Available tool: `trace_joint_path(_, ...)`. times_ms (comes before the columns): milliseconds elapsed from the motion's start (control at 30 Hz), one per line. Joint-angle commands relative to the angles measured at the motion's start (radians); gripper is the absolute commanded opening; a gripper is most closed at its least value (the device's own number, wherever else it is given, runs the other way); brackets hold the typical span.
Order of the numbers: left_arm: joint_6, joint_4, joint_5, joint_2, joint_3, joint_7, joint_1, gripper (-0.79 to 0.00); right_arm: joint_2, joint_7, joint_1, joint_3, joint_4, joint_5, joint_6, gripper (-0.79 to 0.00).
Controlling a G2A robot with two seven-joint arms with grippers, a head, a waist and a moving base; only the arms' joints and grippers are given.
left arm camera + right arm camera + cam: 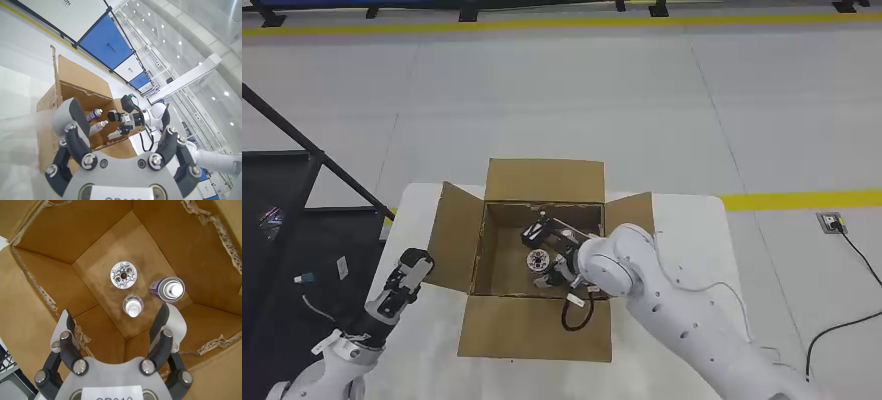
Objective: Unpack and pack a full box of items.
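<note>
Cardboard, stiff but torn along its edges, makes up the open box (542,180), which stands mid-counter (692,230) with its four flaps folded out. On its floor are three things: an upright spray can (171,289), a small clear bottle (133,306) with a white cap, also upright, and a flat metal disc (123,277) with cut-outs. The bottle stands just beside the disc, with the can near it and close to a wall. The right gripper (116,315) hangs over the box opening, its arm coming in from about 4 o'clock, with its fingers spread and nothing between them. The left gripper (414,265) sits at about 8 o'clock from the box, over the counter, likewise spread and empty. The can looks rigid and smooth, so it may slip. A squeeze around its body, below the shoulder and clear of the nozzle, seems safest. The bottle is probably light, thin-walled and easy to topple, so a gentle pinch high on the body or at the neck would suit it. The disc looks dense and lies flat, leaving little to grip. Taking it across its rim from straight above, and lifting slowly, is likely the only way. The deep walls leave little room for any slanted approach.
</note>
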Motion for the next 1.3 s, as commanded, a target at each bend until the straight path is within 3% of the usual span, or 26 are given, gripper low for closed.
trace_joint_path(0, 0.0, 0.0, 0.0, 0.0, 0.0, 0.0, 0.0, 0.0, -0.005, -0.015, 0.002, -0.007, 0.024, -0.007, 0.011, -0.031)
trace_joint_path(133, 0.0, 0.0, 0.0, 0.0, 0.0, 0.0, 0.0, 0.0, -0.016, -0.037, 0.01, -0.018, 0.07, -0.023, 0.032, -0.105)
trace_joint_path(267, 0.0, 0.0, 0.0, 0.0, 0.0, 0.0, 0.0, 0.0, -0.026, -0.039, 0.017, -0.027, 0.11, -0.024, 0.034, -0.289)
trace_joint_path(333, 0.0, 0.0, 0.0, 0.0, 0.0, 0.0, 0.0, 0.0, -0.032, -0.041, 0.023, -0.032, 0.133, -0.028, 0.04, -0.323)
trace_joint_path(367, 0.0, 0.0, 0.0, 0.0, 0.0, 0.0, 0.0, 0.0, -0.035, -0.043, 0.025, -0.035, 0.141, -0.028, 0.04, -0.382)
trace_joint_path(567, 0.0, 0.0, 0.0, 0.0, 0.0, 0.0, 0.0, 0.0, -0.051, -0.064, 0.038, -0.043, 0.193, -0.02, 0.031, -0.4)
trace_joint_path(667, 0.0, 0.0, 0.0, 0.0, 0.0, 0.0, 0.0, 0.0, -0.059, -0.066, 0.045, -0.047, 0.218, -0.015, 0.023, -0.496)
trace_joint_path(800, 0.0, 0.0, 0.0, 0.0, 0.0, 0.0, 0.0, 0.0, -0.068, -0.067, 0.053, -0.048, 0.242, -0.01, 0.018, -0.514)
trace_joint_path(867, 0.0, 0.0, 0.0, 0.0, 0.0, 0.0, 0.0, 0.0, -0.072, -0.067, 0.056, -0.047, 0.248, -0.009, 0.016, -0.77)
trace_joint_path(1067, 0.0, 0.0, 0.0, 0.0, 0.0, 0.0, 0.0, 0.0, -0.066, -0.066, 0.053, -0.014, 0.196, -0.012, 0.009, -0.785)
trace_joint_path(1267, 0.0, 0.0, 0.0, 0.0, 0.0, 0.0, 0.0, 0.0, -0.027, 0.041, -0.011, 0.074, -0.066, -0.062, 0.026, -0.785)
